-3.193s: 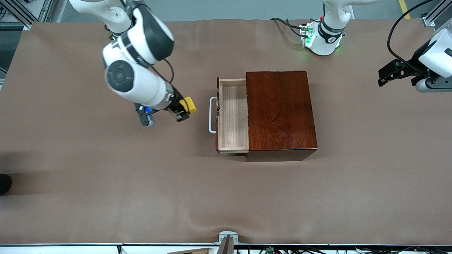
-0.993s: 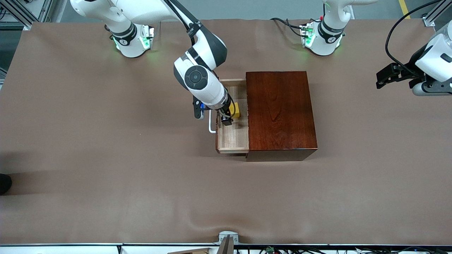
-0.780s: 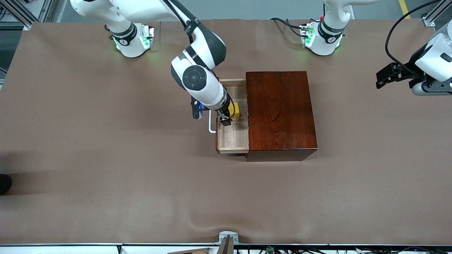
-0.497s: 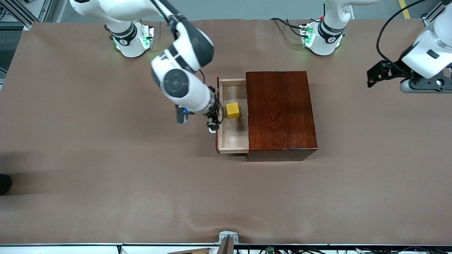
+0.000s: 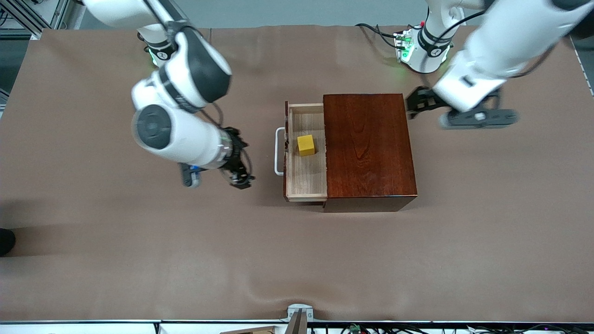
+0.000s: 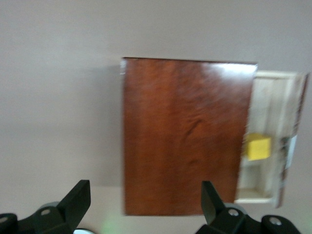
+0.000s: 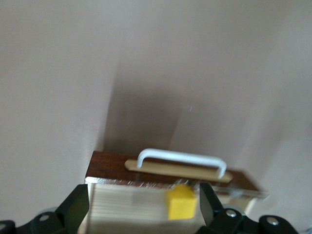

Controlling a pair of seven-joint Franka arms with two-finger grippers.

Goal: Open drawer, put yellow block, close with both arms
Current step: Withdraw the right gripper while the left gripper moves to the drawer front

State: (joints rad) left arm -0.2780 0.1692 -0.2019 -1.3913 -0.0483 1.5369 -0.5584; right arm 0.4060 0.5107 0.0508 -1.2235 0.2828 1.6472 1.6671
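The yellow block [image 5: 306,144] now sits loose on the floor of the open drawer [image 5: 306,178], just inside the white handle [image 5: 277,151], where a moment ago the right gripper [image 5: 239,172] was over the drawer with the block between its fingers. That gripper has let go, stands spread wide and empty, and has pulled back over the bare table in front of the drawer, well clear of the handle. The left gripper [image 5: 416,103] has swung in from its waiting spot to the box [image 5: 369,148], at the end away from the drawer; its jaws stand apart, holding nothing. Placing looks finished, so the closing push with both arms is probably what remains.
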